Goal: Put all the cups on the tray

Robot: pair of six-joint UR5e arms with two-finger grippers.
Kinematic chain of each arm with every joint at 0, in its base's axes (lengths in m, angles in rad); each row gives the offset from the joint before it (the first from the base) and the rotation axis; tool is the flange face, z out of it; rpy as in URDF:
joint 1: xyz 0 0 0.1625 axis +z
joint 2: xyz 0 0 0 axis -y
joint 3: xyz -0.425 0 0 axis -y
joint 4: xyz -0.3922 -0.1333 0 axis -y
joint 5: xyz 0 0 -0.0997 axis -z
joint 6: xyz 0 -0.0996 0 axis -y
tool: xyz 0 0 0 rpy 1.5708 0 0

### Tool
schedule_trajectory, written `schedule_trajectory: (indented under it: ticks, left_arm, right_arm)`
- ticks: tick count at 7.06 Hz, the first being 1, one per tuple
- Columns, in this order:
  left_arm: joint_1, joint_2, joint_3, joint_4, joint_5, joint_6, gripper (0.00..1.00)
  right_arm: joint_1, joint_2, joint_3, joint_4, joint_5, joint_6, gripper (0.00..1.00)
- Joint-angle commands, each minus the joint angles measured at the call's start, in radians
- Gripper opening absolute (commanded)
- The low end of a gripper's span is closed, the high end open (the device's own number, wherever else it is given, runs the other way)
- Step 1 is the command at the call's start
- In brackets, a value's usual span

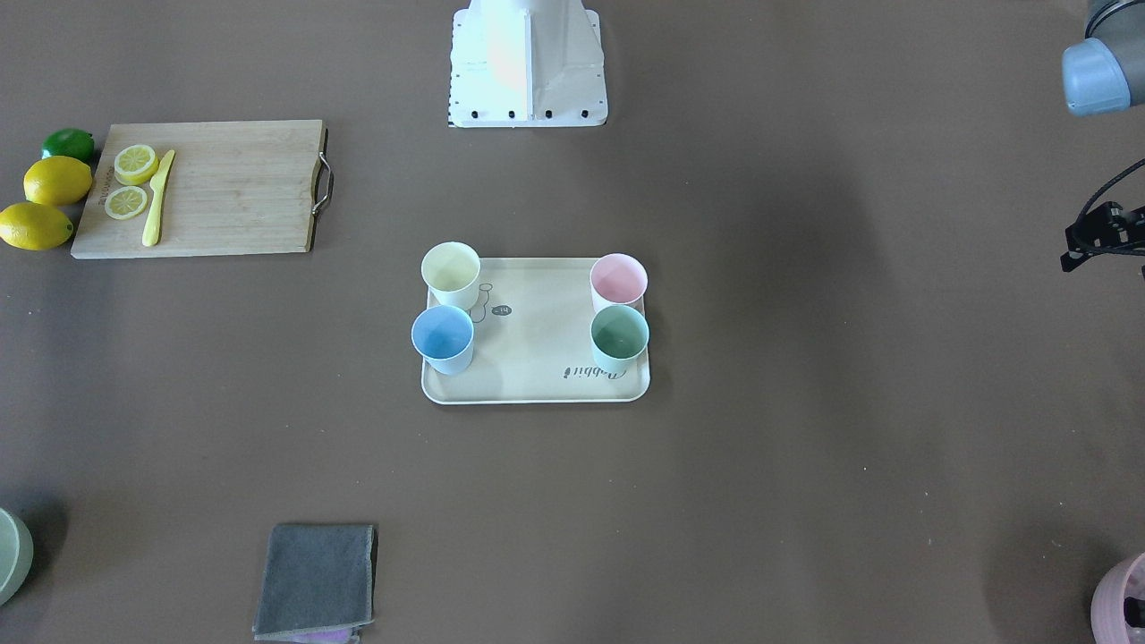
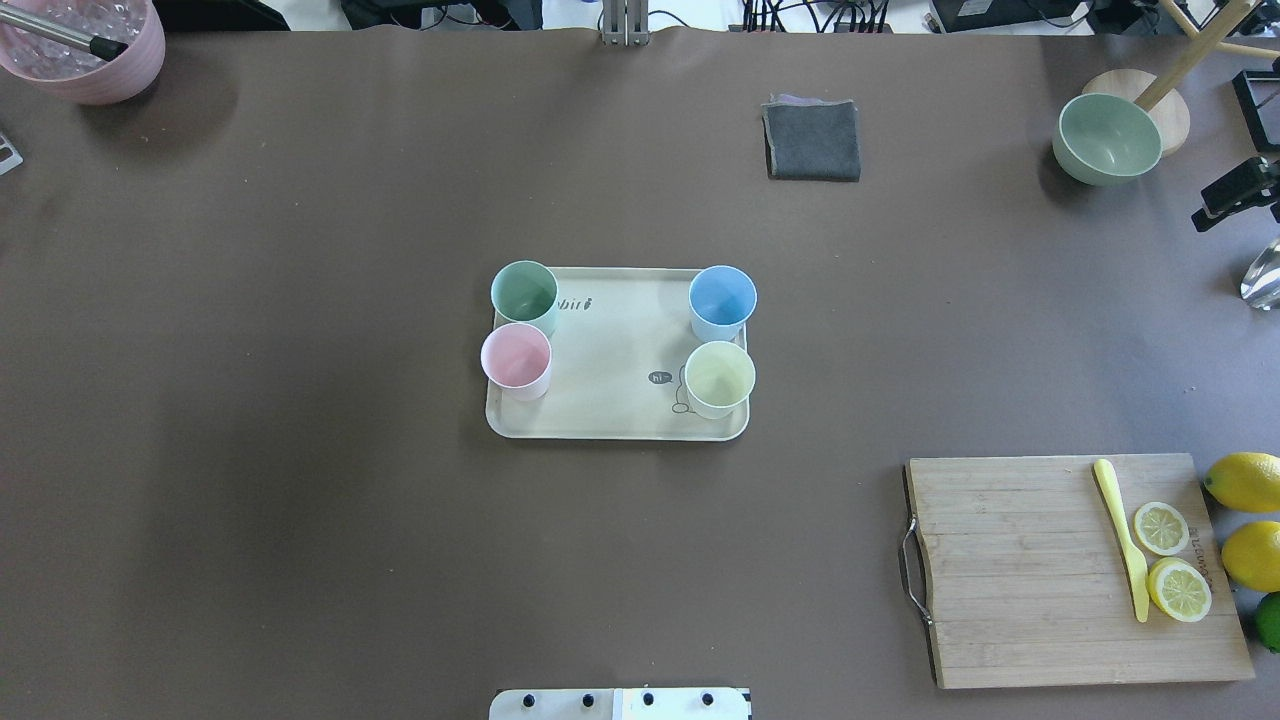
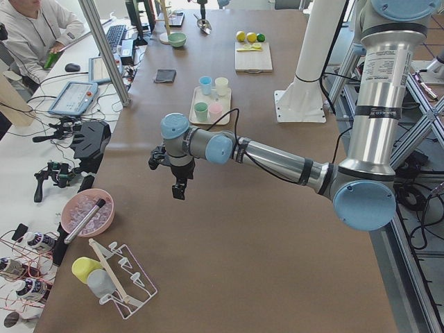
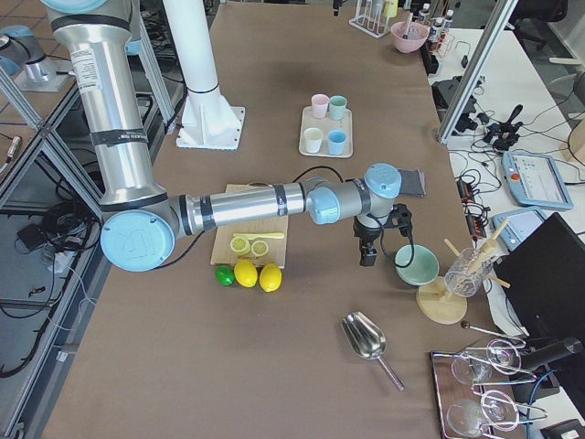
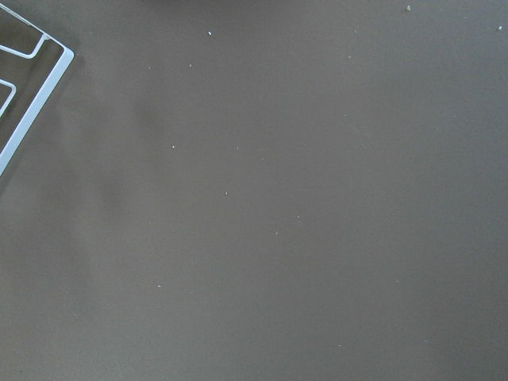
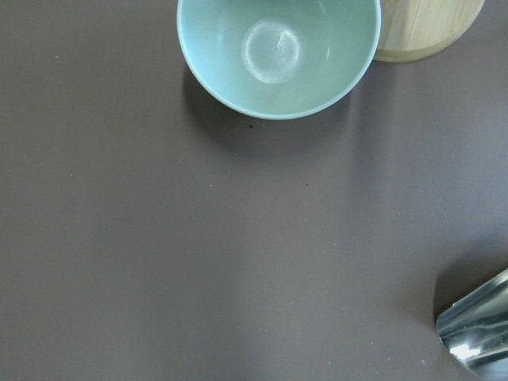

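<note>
The beige tray lies at the table's middle, also in the front view. All four cups stand upright on it: mint green and pink at its left end, light blue and pale yellow at its right end. My left gripper hangs over bare table far to the tray's left, touching nothing. My right gripper hangs far to its right, beside the sage bowl. Both are open.
A wooden cutting board with lemon slices and a yellow knife lies front right, whole lemons beside it. A grey cloth, a sage bowl, a metal scoop and a mauve pot sit along the far edge.
</note>
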Motion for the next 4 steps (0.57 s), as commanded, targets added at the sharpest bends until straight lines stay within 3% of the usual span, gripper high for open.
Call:
schedule_trajectory:
  ticks: [1, 4]
  left_arm:
    - [-0.001, 0.003, -0.003, -0.005, 0.000, -0.003, 0.98]
    - [-0.002, 0.005, -0.016, -0.006, 0.003, -0.002, 0.98]
  right_arm:
    - [0.002, -0.007, 0.004, 0.002, -0.002, 0.000, 1.00]
    - [0.000, -0.014, 0.010, 0.010, -0.002, 0.000, 1.00]
